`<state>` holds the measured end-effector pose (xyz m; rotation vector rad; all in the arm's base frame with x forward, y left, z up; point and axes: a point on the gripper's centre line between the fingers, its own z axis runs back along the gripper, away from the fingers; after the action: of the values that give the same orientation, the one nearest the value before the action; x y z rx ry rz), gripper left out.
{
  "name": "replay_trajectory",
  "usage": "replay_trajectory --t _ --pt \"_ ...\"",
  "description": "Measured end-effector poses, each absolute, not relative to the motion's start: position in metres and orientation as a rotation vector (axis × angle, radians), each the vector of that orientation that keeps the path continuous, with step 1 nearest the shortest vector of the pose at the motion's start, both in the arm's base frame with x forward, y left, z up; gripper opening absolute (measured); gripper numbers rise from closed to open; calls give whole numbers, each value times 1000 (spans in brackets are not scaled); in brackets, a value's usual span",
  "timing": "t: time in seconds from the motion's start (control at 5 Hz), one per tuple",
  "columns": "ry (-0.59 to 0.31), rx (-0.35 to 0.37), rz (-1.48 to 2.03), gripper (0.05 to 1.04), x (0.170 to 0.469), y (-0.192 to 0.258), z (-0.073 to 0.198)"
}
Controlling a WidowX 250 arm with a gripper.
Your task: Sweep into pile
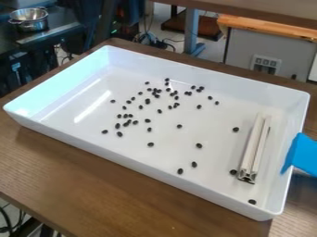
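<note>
Starting nearest, at the bottom of the view, with the brown, wood-grained worktop (80, 185), running out on beneath a big white tray (139, 165) set slantwise. Cannot tell the state of the hand, neither its opening nor any hold. Passing over the tray's near wall, can spot one of the black beans (252, 202) down by the near right corner. A little further in, can find several more, well apart from each other. At the right inside the tray, can see a pale, grooved bar (254, 148) lying at a slant, near end dark and slotted, with one bean just beside it on the left. Across the right rim, can see a blue piece (303, 155), cut off by the view's edge; cannot tell whether touching the tray. Toward the middle and far part of the tray, can make out most of the beans, loosely scattered, some nearly touching. Beyond the far wall, can pick out cables (151, 40), a blue-grey leg (193, 32) and a grey cabinet (241, 48) under a light wooden top (266, 28). At the upper left, can see a metal pot (29, 21) on a dark surface (12, 44).
</note>
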<state>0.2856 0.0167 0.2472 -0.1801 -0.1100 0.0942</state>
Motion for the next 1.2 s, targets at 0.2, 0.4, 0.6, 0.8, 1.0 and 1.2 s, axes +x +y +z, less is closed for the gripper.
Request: replay_trajectory --t 0.2,0.4,0.6,0.8,1.0,1.2 --pt "-85 -183 101 999 288 17 238" --pt "-124 -186 80 998 298 -8 227" --pt "-181 -178 101 998 312 -26 212" --pt "-186 -170 99 999 331 -61 187" --pt "-229 -158 167 999 349 -69 174" --pt "-270 -114 163 998 363 -93 160"
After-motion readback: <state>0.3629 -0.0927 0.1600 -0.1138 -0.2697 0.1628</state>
